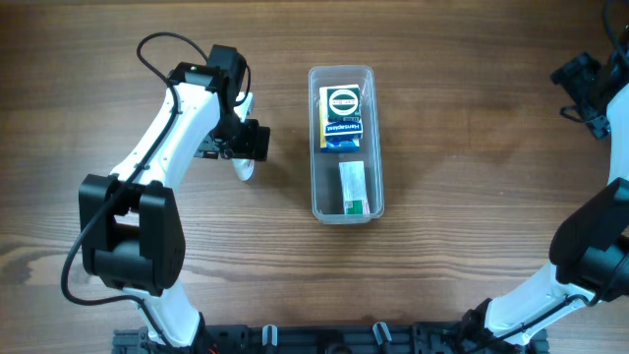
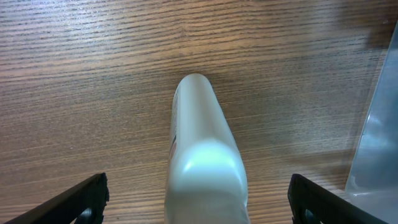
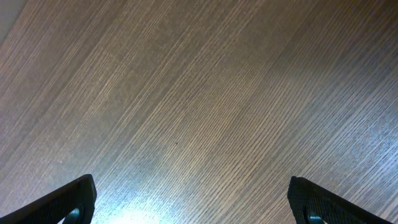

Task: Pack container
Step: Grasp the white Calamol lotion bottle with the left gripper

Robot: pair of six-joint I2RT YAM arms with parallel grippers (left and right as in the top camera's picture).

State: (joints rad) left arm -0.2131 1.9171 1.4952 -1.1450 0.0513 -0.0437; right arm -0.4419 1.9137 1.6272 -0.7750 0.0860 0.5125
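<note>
The clear plastic container [image 1: 344, 202] lies lengthwise at the table's centre. It holds a blue and yellow box [image 1: 342, 116] at its far end and a small white and green packet [image 1: 354, 187] at its near end. A white bottle [image 2: 204, 162] lies on the wood left of the container, also seen in the overhead view [image 1: 243, 165]. My left gripper [image 2: 199, 202] is open above it, a finger on each side, not touching. The container's corner shows in the left wrist view [image 2: 376, 162]. My right gripper [image 3: 199, 199] is open and empty over bare wood at the far right [image 1: 588, 88].
Apart from the bottle, only wood-grain table [image 1: 472, 197] surrounds the container. The arm bases stand along the front edge.
</note>
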